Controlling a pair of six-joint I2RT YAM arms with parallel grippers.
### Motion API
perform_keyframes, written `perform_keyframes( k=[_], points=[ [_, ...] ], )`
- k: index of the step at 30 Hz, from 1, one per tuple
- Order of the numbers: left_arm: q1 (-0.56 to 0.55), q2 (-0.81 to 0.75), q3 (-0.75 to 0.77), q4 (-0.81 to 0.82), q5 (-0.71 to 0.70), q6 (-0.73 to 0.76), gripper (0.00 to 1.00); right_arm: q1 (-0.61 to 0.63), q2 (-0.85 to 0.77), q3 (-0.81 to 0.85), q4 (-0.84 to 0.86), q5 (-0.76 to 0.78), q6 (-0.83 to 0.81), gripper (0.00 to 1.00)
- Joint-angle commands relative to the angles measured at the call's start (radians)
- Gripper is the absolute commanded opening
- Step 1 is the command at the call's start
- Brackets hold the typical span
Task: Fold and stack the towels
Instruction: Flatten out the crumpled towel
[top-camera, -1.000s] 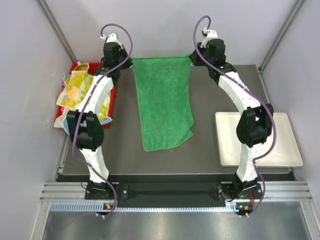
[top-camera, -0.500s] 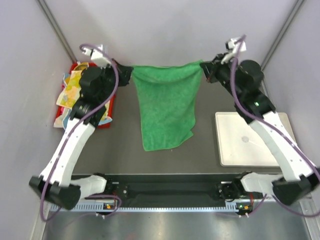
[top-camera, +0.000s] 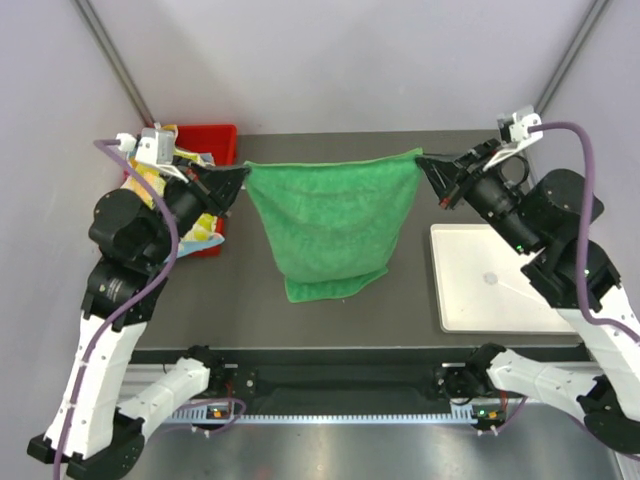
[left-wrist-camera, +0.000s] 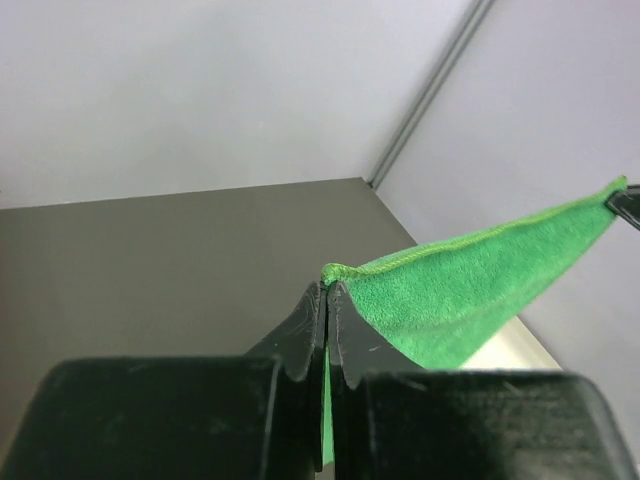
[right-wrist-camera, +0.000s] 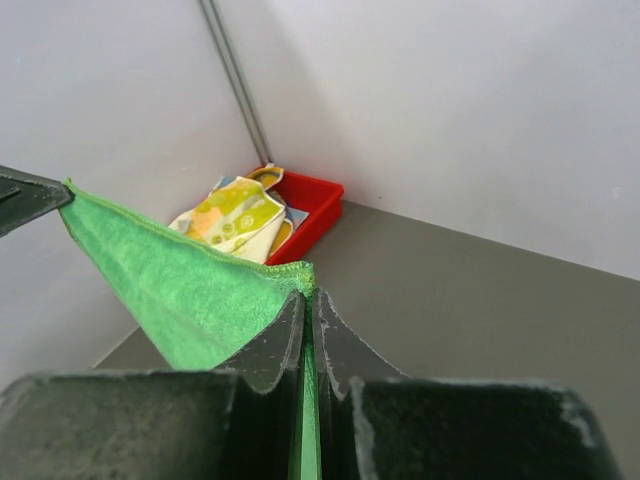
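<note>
The green towel (top-camera: 330, 225) hangs left of the tray (top-camera: 560, 300), its top edge taut crosswise between left claw (top-camera: 238, 180) and right claw (top-camera: 428, 166), each clamped on a corner, hem resting on the worktop (top-camera: 400, 310), both arms equally near.

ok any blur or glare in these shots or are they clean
Top view: even light, sharp, a pale sheen on the metal sill in front. Left wrist view: the left gripper reads near-black, the green towel crisp. Right wrist view: the right gripper equally dark, the red bin slightly soft.
</note>
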Motion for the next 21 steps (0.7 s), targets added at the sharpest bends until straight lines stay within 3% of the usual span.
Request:
perform_keyframes(
  k=[1,12,21],
  points=[
    [-0.002,-0.042,0.09,-0.041,0.075,0.017,0.0,0.038,-0.034,0.097,-0.044,0.022,0.019,0.0],
    [-0.003,0.001,0.294,-0.113,0.073,0.021,0.0,0.045,-0.005,0.288,-0.092,-0.054,0.05,0.0],
    [-0.002,0.076,0.281,-0.118,-0.043,0.025,0.0,0.045,0.047,0.23,-0.063,0.027,0.013,0.0]
  ],
)
